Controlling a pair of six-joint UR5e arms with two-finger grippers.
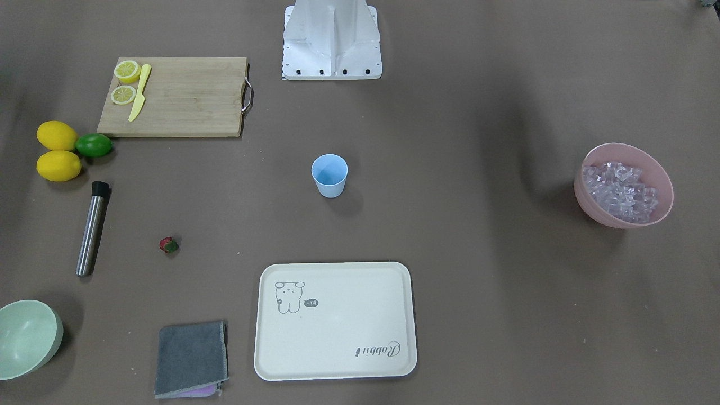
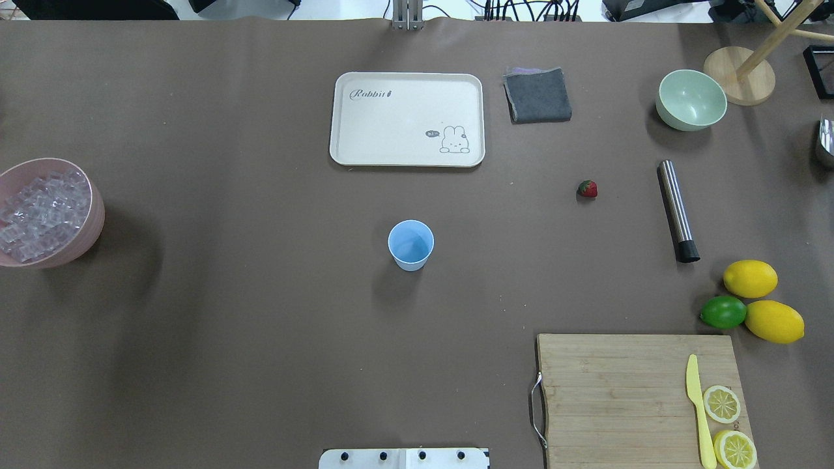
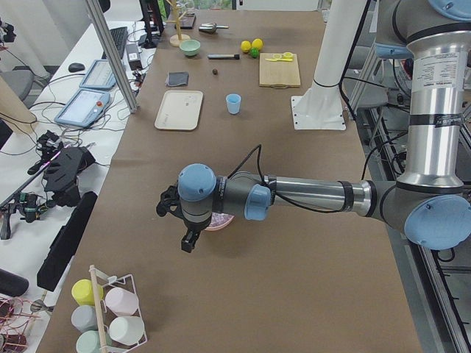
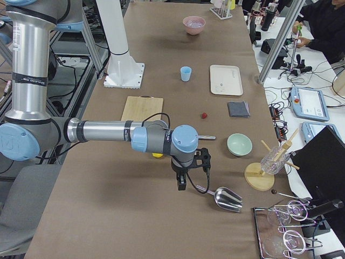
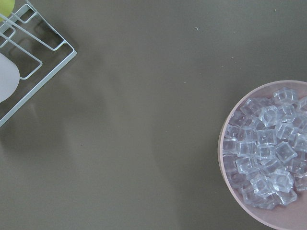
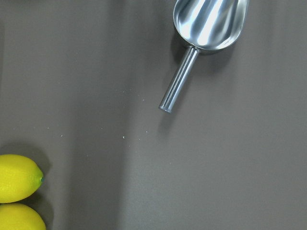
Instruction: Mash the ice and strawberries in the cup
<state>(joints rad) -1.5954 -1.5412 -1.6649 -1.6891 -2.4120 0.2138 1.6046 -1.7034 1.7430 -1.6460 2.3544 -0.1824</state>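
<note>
The light blue cup (image 2: 410,244) stands upright and empty at the table's middle. A small red strawberry (image 2: 587,188) lies on the table to the cup's far right. Clear ice cubes (image 2: 39,212) fill the pink bowl (image 2: 85,241) at the left edge; in the left wrist view the ice (image 5: 268,153) sits at the lower right. My left gripper (image 3: 188,243) hangs above the table just beside that bowl. My right gripper (image 4: 182,185) hovers near a metal scoop (image 6: 208,24). I cannot tell whether either gripper is open or shut.
A steel muddler (image 2: 677,212), two lemons, a lime (image 2: 723,312) and a cutting board (image 2: 619,391) with a yellow knife and lemon halves lie on the right. A cream tray (image 2: 407,118), grey cloth (image 2: 537,95) and green bowl (image 2: 690,99) sit at the far side.
</note>
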